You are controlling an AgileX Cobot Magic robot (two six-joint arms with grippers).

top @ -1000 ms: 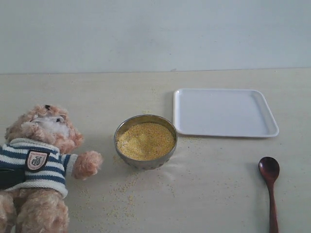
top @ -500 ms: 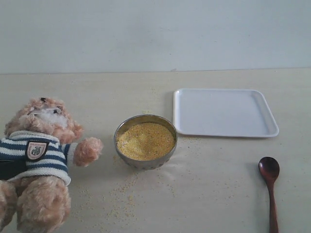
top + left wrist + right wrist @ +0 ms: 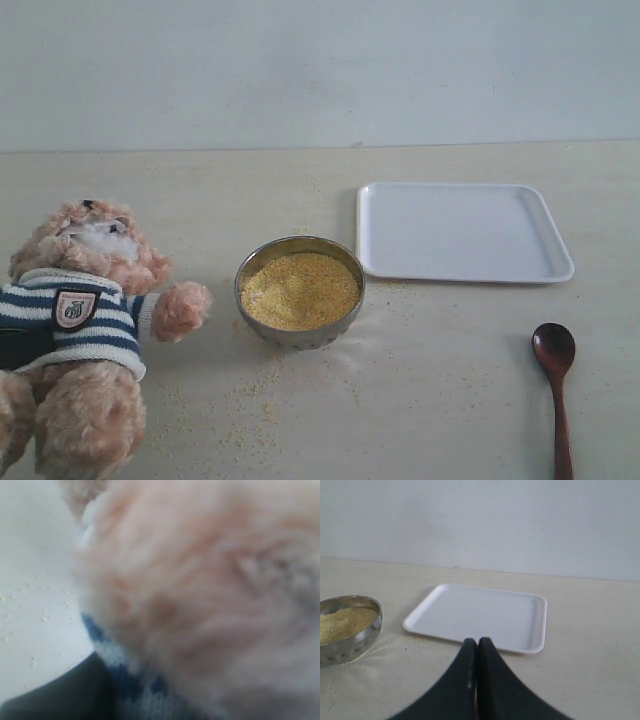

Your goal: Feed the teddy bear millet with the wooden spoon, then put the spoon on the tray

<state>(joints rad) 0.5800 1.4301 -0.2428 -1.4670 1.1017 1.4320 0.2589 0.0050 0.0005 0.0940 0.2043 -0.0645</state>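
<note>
At left end effector (image 3: pixel 55 702), which grips it, teddy bear (image 3: pixel 85 330) sits more upright vs a sec ago; right end effector (image 3: pixel 477 652) closed, empty; wooden spoon (image 3: pixel 556 400) pickup likely next.

A pale, cream-coloured tabletop (image 3: pixel 450 400) with a faint wood grain fills the lower two thirds of the exterior view, edge to edge. Across the upper third stands a plain off-white wall (image 3: pixel 320 70), meeting the table in a straight, level seam. A tiny dark speck (image 3: pixel 355 145) sits on that seam, just right of centre. A round steel bowl (image 3: pixel 298 340) stands upright on the table, a little left of centre in the lower half, its shiny side dull grey.
</note>
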